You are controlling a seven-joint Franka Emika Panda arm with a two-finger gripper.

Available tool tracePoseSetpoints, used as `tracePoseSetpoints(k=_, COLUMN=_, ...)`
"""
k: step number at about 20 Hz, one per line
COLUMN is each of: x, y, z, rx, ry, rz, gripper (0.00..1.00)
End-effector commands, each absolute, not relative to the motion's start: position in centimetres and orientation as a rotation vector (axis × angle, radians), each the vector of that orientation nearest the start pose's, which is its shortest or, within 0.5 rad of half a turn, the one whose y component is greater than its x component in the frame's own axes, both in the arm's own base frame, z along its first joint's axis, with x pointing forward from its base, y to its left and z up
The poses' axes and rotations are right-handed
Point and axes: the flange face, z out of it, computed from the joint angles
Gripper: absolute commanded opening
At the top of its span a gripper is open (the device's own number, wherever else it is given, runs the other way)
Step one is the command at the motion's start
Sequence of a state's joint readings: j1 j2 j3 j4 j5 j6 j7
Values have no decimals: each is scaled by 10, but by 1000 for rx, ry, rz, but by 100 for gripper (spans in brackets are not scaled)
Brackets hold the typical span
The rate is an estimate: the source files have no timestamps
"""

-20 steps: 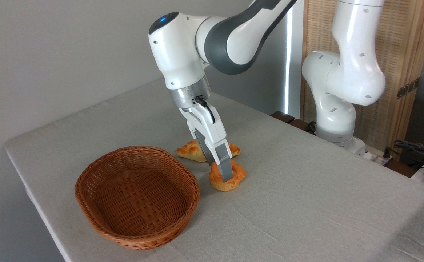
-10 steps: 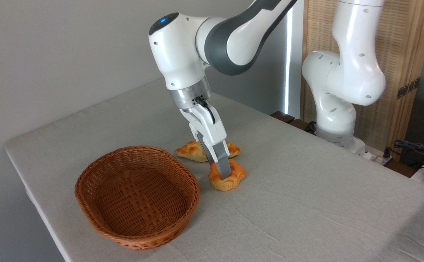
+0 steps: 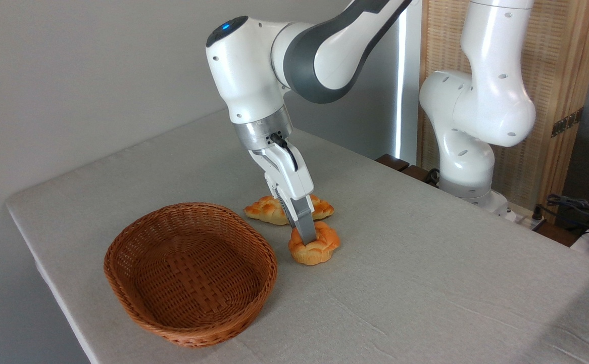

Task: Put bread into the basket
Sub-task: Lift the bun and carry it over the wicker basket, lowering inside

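Observation:
The bread [image 3: 326, 245], a small round bun with a cracked orange top, sits on the table just right of the basket. My gripper [image 3: 308, 235] comes down on it from above at a slant. The near grey finger [image 3: 306, 228] presses against the bun's front; the far finger is hidden behind it. The jaws look shut on the bread, whose base rests on the cloth. The basket [image 3: 123, 253], an oval reddish-brown wicker one, stands at the front left with nothing in it.
A longer braided golden loaf [image 3: 264, 209] lies just behind the bun, partly hidden by my gripper. The grey cloth-covered table [image 3: 426, 273] stretches to the right. The arm's white base [image 3: 466, 167] stands at the back right, with cables [image 3: 577, 207] beyond it.
The near finger has closed in against the bun, showing more of its top. The hand stayed where it was, and the bun nudged a little to the left.

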State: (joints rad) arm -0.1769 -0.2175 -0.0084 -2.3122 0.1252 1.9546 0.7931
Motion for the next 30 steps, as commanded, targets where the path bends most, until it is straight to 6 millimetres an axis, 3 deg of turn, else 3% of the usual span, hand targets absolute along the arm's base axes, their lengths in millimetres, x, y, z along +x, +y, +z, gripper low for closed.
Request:
tracePoseSetpoints(k=1, x=463, y=-72, z=454, rx=-2649, ry=1514, rz=241, gripper=21)
tracePoseSetpoints(k=4, x=487, y=-71, z=523, rx=-2656, ry=1478, rz=190, gripper=22)
tracePoseSetpoints(k=5, x=496, y=-71, z=537, rx=-2651, ry=1472, rz=143, gripper=22)
tracePoseSetpoints(k=7, x=522, y=-50, z=560, rx=-2643, ry=1451, rz=30, gripper=22)
tracePoseSetpoints(k=9, x=537, y=-52, z=559, rx=-2596, ry=1471, rz=-79, gripper=23)
tracePoseSetpoints(k=11, x=555, y=-57, z=544, rx=-2551, ry=1494, rz=-155, gripper=27)
tracePoseSetpoints(k=12, x=563, y=-58, z=537, rx=-2537, ry=1497, rz=-185, gripper=32)
tracePoseSetpoints(k=13, x=569, y=-61, z=524, rx=-2527, ry=1507, rz=-193, gripper=44)
tracePoseSetpoints(k=14, x=574, y=-66, z=510, rx=-2518, ry=1521, rz=-189, gripper=47)
tracePoseSetpoints(k=16, x=580, y=-76, z=492, rx=-2502, ry=1544, rz=-197, gripper=68)
tracePoseSetpoints(k=20, x=580, y=-77, z=475, rx=-2387, ry=1580, rz=-170, gripper=86)
tracePoseSetpoints(k=22, x=579, y=-76, z=469, rx=-2355, ry=1592, rz=-137, gripper=100)
tracePoseSetpoints(k=27, x=579, y=-71, z=479, rx=-2379, ry=1559, rz=-161, gripper=100)
tracePoseSetpoints(k=30, x=574, y=-74, z=501, rx=-2565, ry=1464, rz=-302, gripper=100)
